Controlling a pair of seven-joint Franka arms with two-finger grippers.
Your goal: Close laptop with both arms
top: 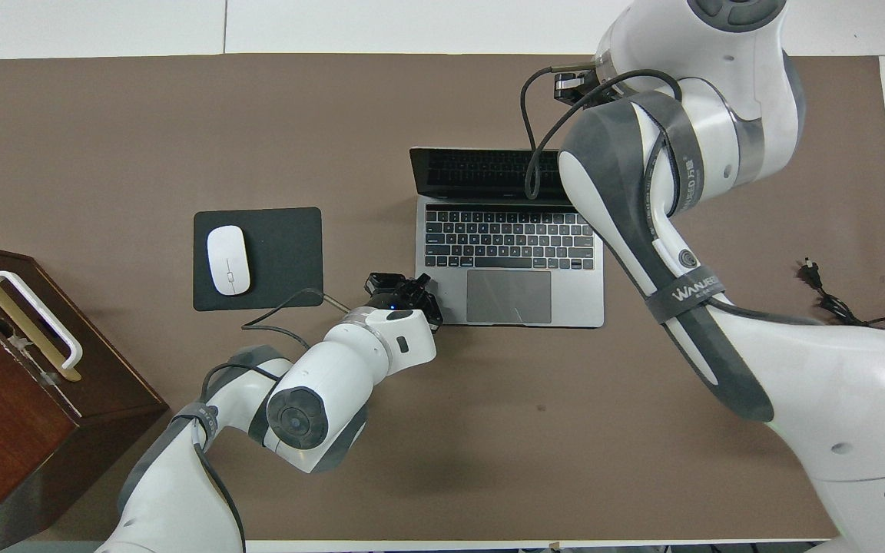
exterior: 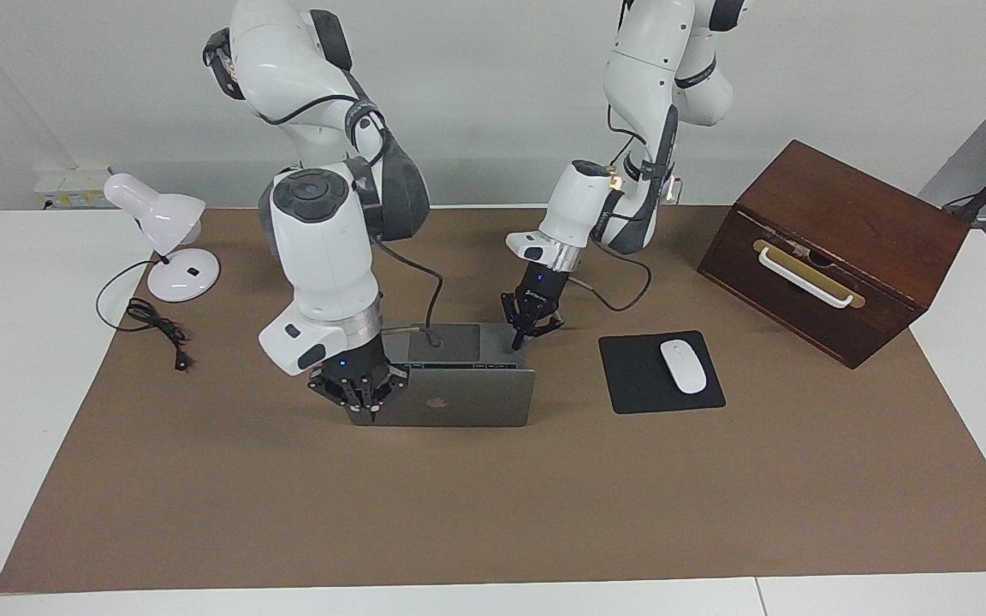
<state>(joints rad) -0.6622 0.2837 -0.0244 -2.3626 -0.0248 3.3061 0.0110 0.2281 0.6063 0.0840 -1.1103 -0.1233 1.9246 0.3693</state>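
Note:
The silver-grey laptop [exterior: 467, 398] stands open in the middle of the brown mat, its lid upright with the apple logo turned away from the robots. Its keyboard deck [top: 512, 296] and screen show in the overhead view. My right gripper [exterior: 369, 413] hangs at the lid's corner toward the right arm's end, fingertips together a little clear of the lid's outer face. In the overhead view the right arm [top: 642, 192] hides it. My left gripper [exterior: 517, 340] points down at the deck's corner nearest the left arm, fingertips together on or just above it; it also shows in the overhead view [top: 418, 296].
A black mouse pad [exterior: 630, 376] with a white mouse [exterior: 683, 366] lies beside the laptop toward the left arm's end. A brown wooden box [exterior: 835, 248] with a white handle stands further that way. A white lamp [exterior: 163, 227] and its cable [exterior: 159, 329] are at the right arm's end.

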